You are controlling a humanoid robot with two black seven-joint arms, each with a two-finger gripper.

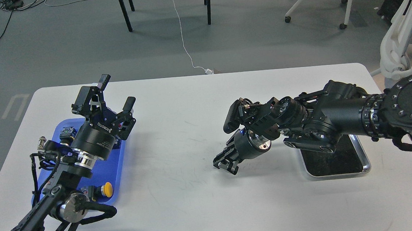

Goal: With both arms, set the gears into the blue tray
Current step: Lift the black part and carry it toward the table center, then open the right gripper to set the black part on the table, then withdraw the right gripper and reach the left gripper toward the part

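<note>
The blue tray [113,169] lies at the table's left, largely covered by my left arm. My left gripper [117,91] is raised over the tray's far right corner, fingers spread open and empty. My right gripper [224,164] hangs low over the bare table middle, pointing down and left, well left of the silver tray. Its dark fingers are close together, and I cannot tell whether they hold anything. No gears can be made out anywhere; they are hidden or too small to see.
A silver-rimmed tray [367,162] with a black surface sits at the right, partly under my right arm. A yellow-capped push-button [106,189] and other small parts lie in the blue tray. Chairs and cables stand on the floor beyond the table.
</note>
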